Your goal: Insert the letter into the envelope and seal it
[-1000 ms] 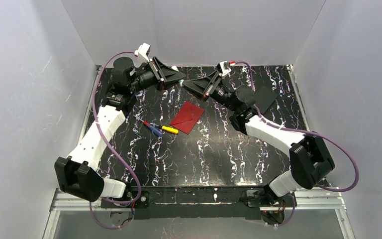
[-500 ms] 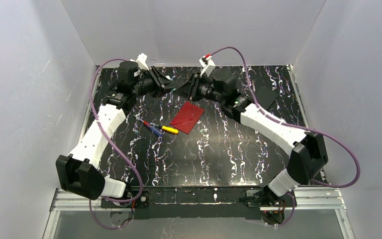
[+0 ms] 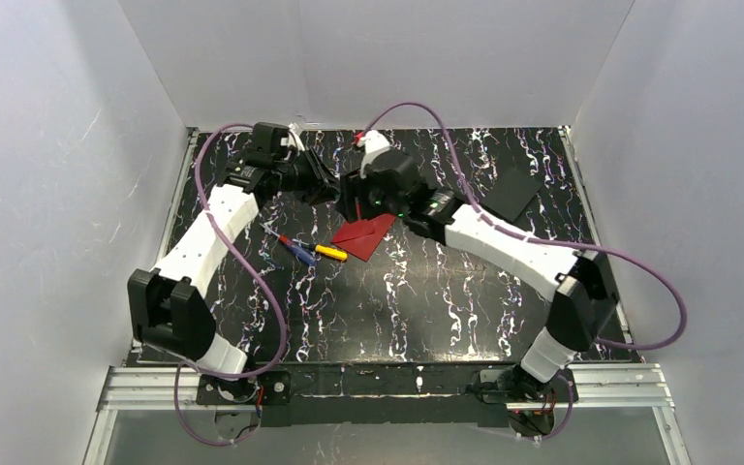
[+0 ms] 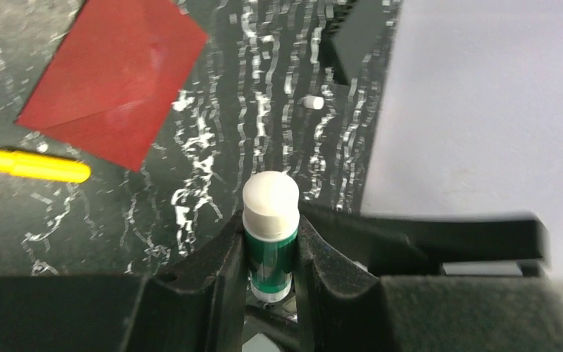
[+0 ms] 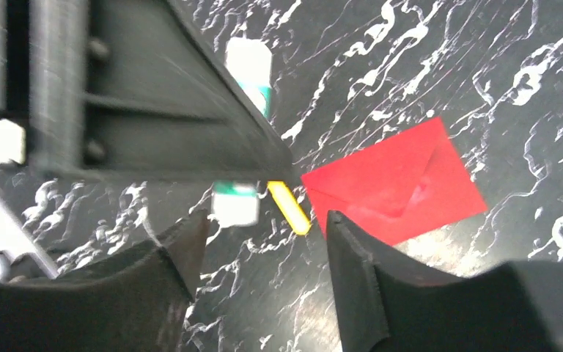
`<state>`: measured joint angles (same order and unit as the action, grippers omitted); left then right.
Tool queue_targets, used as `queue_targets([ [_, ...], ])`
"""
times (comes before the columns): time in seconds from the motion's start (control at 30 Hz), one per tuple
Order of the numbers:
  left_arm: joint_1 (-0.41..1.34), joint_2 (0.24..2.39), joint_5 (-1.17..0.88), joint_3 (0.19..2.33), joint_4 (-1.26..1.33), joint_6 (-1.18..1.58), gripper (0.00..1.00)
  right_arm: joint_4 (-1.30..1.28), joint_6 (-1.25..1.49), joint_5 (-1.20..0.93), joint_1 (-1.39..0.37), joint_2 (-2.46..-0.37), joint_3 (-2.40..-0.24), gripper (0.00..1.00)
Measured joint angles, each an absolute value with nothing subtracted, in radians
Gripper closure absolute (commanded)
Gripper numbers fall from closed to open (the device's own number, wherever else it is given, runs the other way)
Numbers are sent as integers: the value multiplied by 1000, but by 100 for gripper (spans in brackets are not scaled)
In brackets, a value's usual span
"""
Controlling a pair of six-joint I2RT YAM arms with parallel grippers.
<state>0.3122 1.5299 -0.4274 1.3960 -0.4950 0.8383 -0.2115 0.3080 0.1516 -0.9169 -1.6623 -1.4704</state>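
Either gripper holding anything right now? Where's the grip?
Left gripper holds a glue stick, jaws closed on its green barrel, white end protruding. Right gripper is open and empty.

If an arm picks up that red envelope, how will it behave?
The red envelope lies flat on the table, so its edge is probably hard to pinch and it may slide instead. It looks like thin paper, so likely light and floppy once lifted.
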Motion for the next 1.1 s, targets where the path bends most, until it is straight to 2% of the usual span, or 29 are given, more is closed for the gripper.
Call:
queue_targets([
  [0.2, 300, 1458, -586, 1393, -331, 783, 100, -46, 526, -100, -748, -1462, -1245, 28],
  [0.33, 295, 1390, -717, 1338, -138, 714, 100, 251, 748, -229, -682, -1341, -1060, 27],
  [0.53, 296, 1275, -880, 1277, 38, 537, 100, 686, 932, -405, -697, -1322, -943, 27],
  [0.83, 297, 1221, -1065, 1269, 163, 460, 100, 971, 1004, -532, -699, -1333, -915, 31],
  [1.03, 297, 1219, -1051, 1269, 212, 535, 100, 1015, 1018, -564, -712, -1374, -928, 37],
  [1.1, 297, 1219, -1030, 1269, 237, 583, 100, 1018, 1019, -565, -719, -1393, -934, 43],
])
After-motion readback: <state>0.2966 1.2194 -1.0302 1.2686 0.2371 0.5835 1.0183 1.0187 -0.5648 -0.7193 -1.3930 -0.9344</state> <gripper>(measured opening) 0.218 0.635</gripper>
